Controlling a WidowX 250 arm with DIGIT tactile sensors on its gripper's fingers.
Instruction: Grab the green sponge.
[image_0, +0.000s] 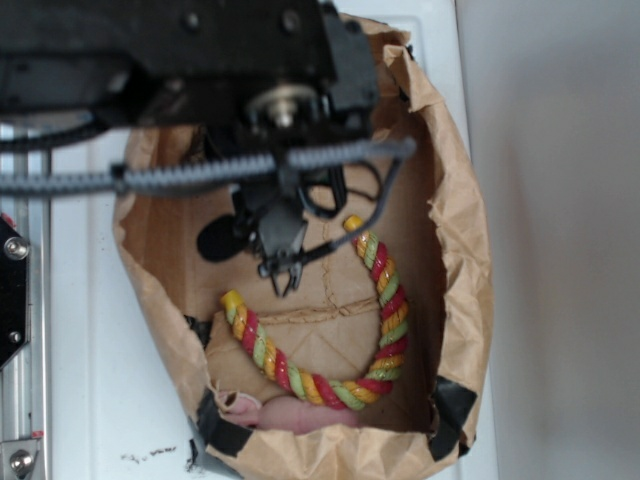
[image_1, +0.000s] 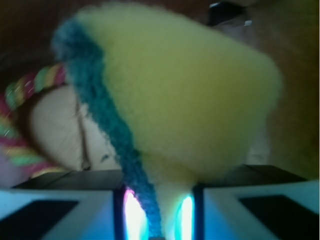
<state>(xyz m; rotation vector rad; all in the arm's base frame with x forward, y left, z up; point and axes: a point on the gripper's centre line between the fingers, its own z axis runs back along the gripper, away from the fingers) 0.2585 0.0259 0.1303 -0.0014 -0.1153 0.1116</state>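
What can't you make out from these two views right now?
- Exterior view: the sponge is hidden beneath the arm; the tool is too small to judge.
- Wrist view: the sponge is blurred and blocks most of the bag; the rope is cut off at left.

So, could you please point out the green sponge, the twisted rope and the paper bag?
green sponge (image_1: 185, 100): wrist view, on its yellow foam face.
twisted rope (image_0: 330, 388): exterior view, on the bottom of its curve.
paper bag (image_0: 468, 250): exterior view, on its right wall.

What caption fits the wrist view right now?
Gripper pinching the yellow sponge with its green edge, rope behind.
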